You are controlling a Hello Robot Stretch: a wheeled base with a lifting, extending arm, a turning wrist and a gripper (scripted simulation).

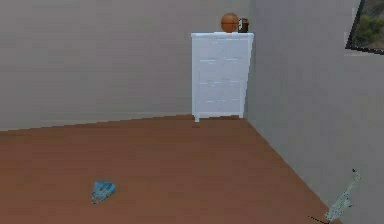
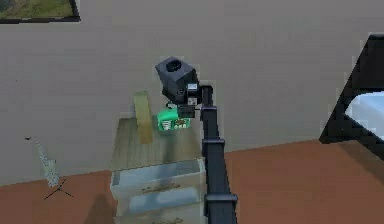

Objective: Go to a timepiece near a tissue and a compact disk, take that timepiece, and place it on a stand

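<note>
Dark and boxy, the hand (image 2: 173,104) caps the far end of the square black arm (image 2: 214,160) and shows against the grey wall, above the back of the pale wooden top of a drawer unit (image 2: 135,148). Whether it grips anything cannot be told. A small green thing (image 2: 172,121), too small to confirm as the timepiece, shows right at its fingers by the top's back right corner. A flat tan slab (image 2: 145,107) stands upright at the back edge, just beside it. A thin wiry object (image 2: 46,168) stands on the floor near the unit's left side. A dark bed frame (image 2: 358,100) lies well apart to the right, with open brown floor (image 2: 290,170) between. Ahead, bare floor runs to a white chest (image 1: 222,75) in the room's corner, with an orange ball (image 1: 230,22) on top.
</note>
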